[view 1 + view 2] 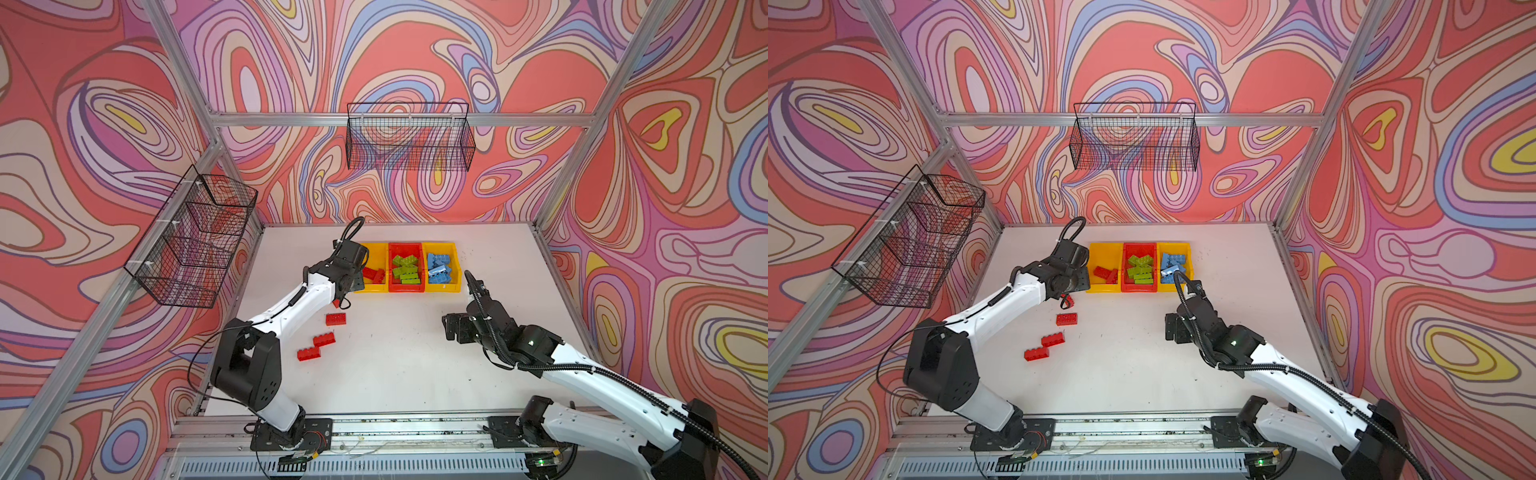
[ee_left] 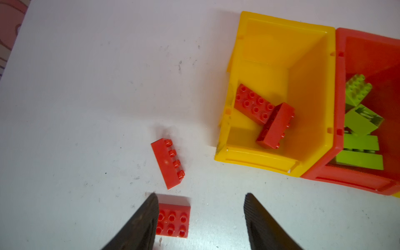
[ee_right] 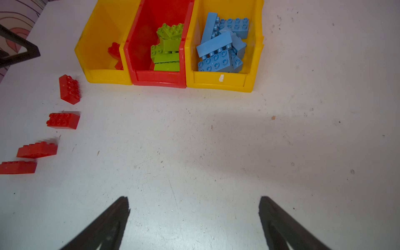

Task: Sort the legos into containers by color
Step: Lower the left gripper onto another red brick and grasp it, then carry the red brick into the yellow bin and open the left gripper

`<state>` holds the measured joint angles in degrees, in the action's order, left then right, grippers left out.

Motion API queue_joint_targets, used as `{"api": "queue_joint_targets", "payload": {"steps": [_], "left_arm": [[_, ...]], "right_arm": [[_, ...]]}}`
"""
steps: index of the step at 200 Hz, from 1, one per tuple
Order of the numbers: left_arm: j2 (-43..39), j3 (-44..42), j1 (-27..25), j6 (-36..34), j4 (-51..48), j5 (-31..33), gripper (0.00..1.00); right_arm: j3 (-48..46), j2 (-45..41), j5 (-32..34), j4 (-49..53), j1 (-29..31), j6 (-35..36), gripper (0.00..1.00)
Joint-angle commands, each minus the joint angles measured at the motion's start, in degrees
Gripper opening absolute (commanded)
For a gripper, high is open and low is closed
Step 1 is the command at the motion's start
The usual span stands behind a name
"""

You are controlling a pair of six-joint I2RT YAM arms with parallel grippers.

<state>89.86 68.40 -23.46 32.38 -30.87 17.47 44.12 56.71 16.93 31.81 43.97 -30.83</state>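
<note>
Three joined containers stand at the back of the table: a yellow bin point(image 1: 371, 249) with two red legos point(image 2: 276, 125), a red bin point(image 1: 405, 248) with several green legos point(image 1: 405, 270), and a yellow bin point(image 1: 456, 266) with several blue legos point(image 1: 438, 268). Several red legos lie loose on the table, among them one on its side point(image 2: 167, 165) just in front of the left yellow bin and one studs-up point(image 2: 173, 220). My left gripper point(image 2: 200, 195) hangs open above the table, its left finger over the studs-up brick, holding nothing. My right gripper point(image 3: 194, 199) stands wide open and empty over bare table.
Two more red bricks point(image 1: 324, 339) point(image 1: 308, 353) lie nearer the left arm's base. Black wire baskets hang on the left wall point(image 1: 195, 241) and the back wall point(image 1: 409, 139). The white table point(image 1: 395, 365) is fenced by aluminium frame posts.
</note>
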Motion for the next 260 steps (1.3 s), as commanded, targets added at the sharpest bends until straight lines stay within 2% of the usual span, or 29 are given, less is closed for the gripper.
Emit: {"api": "queue_joint_targets", "payload": {"steps": [1,29,117,142,170,184,204,260], "left_arm": [[-0.7,-5.3,3.9,2.8,3.6,-1.9,0.66],[0.6,-7.9,6.3,3.9,7.1,-6.3,0.66],[13.4,-4.0,10.4,3.9,10.0,-12.1,0.64],[14.9,-4.4,11.0,3.9,10.7,-12.6,0.56],[15.5,-3.8,11.1,3.0,9.6,-11.6,0.38],[15.5,-3.4,11.1,2.6,8.6,-11.3,0.35],[14.1,-3.3,11.1,2.3,7.5,-11.3,0.23],[8.5,-2.1,10.5,1.6,3.9,-11.8,0.16]], "right_arm": [[1.2,0.7,-1.9,-2.5,0.1,0.5,0.98],[1.2,0.9,-3.5,-3.0,0.2,-0.2,0.98],[0.1,-3.9,-2.0,-0.1,0.2,-2.4,0.98],[0.3,-3.4,-1.6,-0.4,0.1,-2.1,0.98],[0.5,-1.9,-1.8,-1.2,0.2,-1.3,0.98],[0.7,-1.2,-1.9,-1.4,0.1,-1.0,0.98],[0.6,-0.9,-2.2,-2.0,0.1,-0.8,0.98],[-0.1,-1.3,-1.9,-2.5,0.2,-0.5,0.98]]}}
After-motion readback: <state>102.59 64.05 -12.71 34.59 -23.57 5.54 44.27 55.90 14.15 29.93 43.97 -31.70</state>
